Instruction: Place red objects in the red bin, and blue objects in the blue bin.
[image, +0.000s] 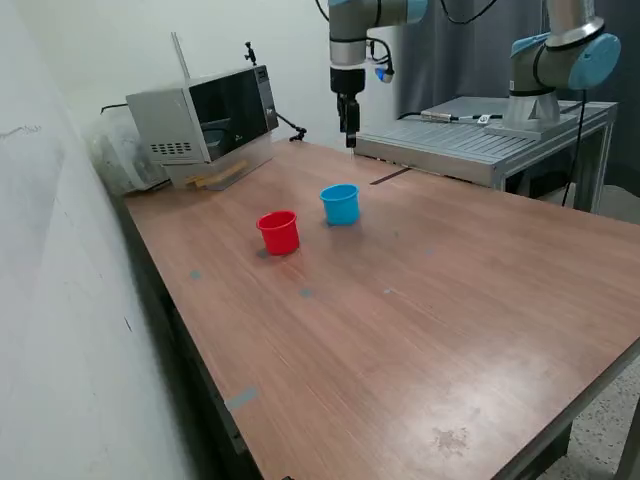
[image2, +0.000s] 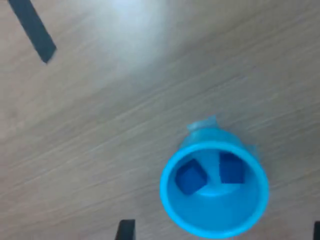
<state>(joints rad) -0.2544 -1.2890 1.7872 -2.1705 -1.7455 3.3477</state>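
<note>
The light blue cup (image: 340, 204) stands upright on the wooden table (image: 420, 320). In the wrist view the blue cup (image2: 214, 190) holds two dark blue cubes, one (image2: 190, 176) beside the other (image2: 231, 168), lying on its bottom. The red cup (image: 278, 232) stands upright just to the exterior view's left of the blue cup; I cannot see into it. No red cubes show in either view. My gripper (image: 349, 125) hangs well above the blue cup. In the wrist view its fingertips (image2: 125, 230) stand wide apart, with nothing between them.
A microwave (image: 205, 122) stands at the table's far left corner with a plastic bag (image: 120, 150) beside it. A raised metal platform (image: 480, 140) with a second arm's base (image: 545, 90) is at the far right. A black tape strip (image2: 32, 30) marks the table.
</note>
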